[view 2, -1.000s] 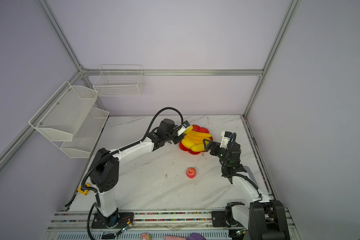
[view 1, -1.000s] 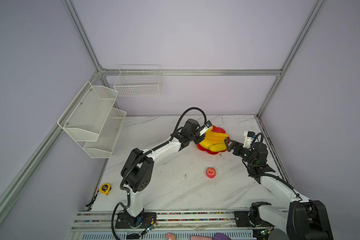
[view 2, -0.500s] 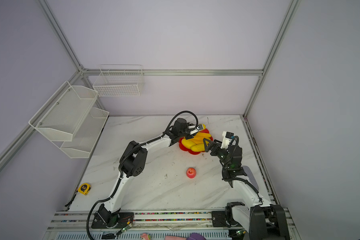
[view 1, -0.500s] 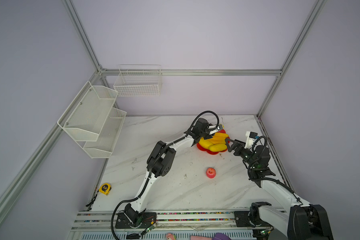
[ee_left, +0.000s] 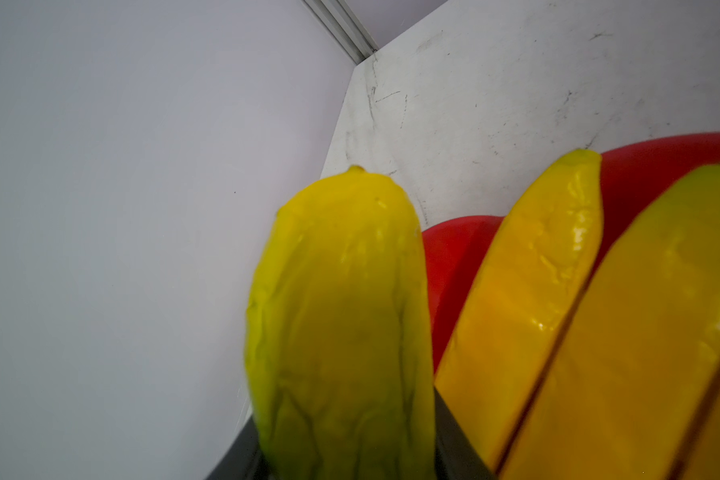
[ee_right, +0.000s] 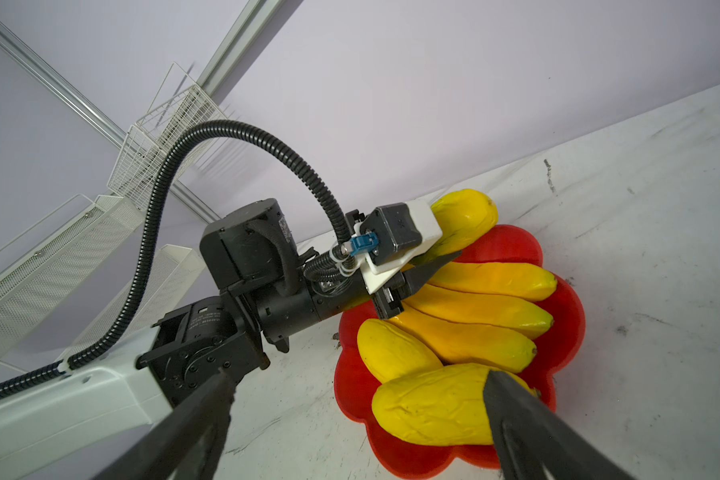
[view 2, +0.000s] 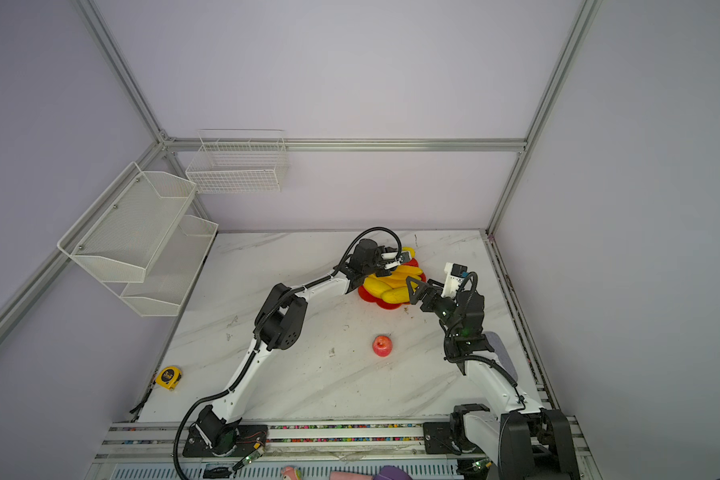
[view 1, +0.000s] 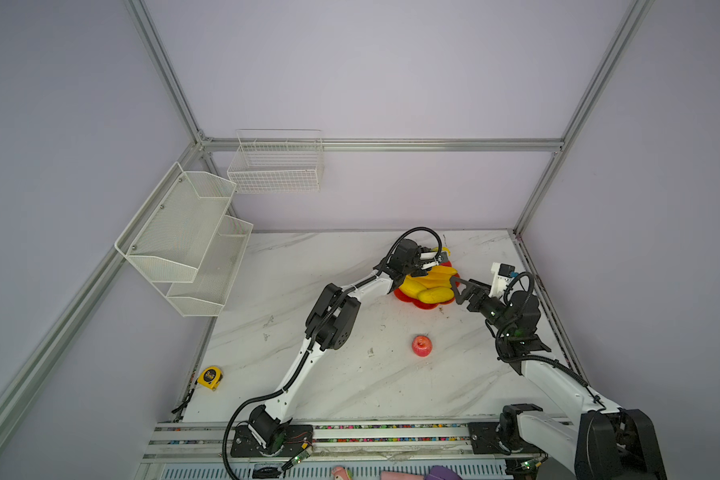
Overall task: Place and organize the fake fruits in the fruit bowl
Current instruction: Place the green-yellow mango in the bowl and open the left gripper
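Left arm's reached farther across, with the left gripper pinching the glossy green-and-yellow plastic mango over the far rim of the red flower-shaped plastic bowl. It's next to the yellow-orange banana bunch and two yellow mangoes inside. Out on the marble table sits the small red apple. Beside the bowl, the right gripper is spread wide.

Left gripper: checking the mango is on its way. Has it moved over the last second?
Yes. Holding the mango, the left gripper has shifted rightward in a top view, along the far rim of the fruit bowl.
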You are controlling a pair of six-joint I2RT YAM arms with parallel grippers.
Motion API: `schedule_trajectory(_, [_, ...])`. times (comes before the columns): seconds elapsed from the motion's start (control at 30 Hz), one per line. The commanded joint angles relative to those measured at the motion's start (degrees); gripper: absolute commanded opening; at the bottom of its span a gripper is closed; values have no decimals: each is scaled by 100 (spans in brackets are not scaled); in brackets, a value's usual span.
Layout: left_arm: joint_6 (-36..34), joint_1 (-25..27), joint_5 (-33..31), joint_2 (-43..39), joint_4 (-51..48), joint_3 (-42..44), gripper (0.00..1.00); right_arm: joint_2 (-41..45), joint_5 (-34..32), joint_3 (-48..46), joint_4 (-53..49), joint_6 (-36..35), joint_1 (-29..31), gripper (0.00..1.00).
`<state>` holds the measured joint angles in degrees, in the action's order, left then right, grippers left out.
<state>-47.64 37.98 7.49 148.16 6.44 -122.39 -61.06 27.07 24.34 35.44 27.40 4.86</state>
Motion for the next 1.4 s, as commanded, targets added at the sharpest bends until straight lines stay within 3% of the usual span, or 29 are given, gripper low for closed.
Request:
schedule_trajectory(0.0, [-96, -46, 111, -44, 149, -631, 43, 81, 87, -39, 265, -15, -27, 97])
schedule_trajectory(0.63, [-507, -85, 607, -79, -367, -581, 62, 139, 101, -17, 239, -2, -38, 97])
schedule_trajectory(0.9, [-343, -80, 598, -324, -113, -283, 64, 92, 88, -21, 237, -15, -68, 97])
schedule_trajectory(1.07, [312, -80, 792, -1333, 641, 749, 65, 198, -207, -71, 82, 120, -181, 97])
schedule_trajectory(1.2, [974, -54, 200, -2378, 1051, 1771, 70, 182, -543, 295, -1069, -231, -223, 97])
schedule_trajectory(1.37, [2208, 279, -653, -4282, 299, 3853, 77, 312, -870, 293, -1917, -410, -223, 97])
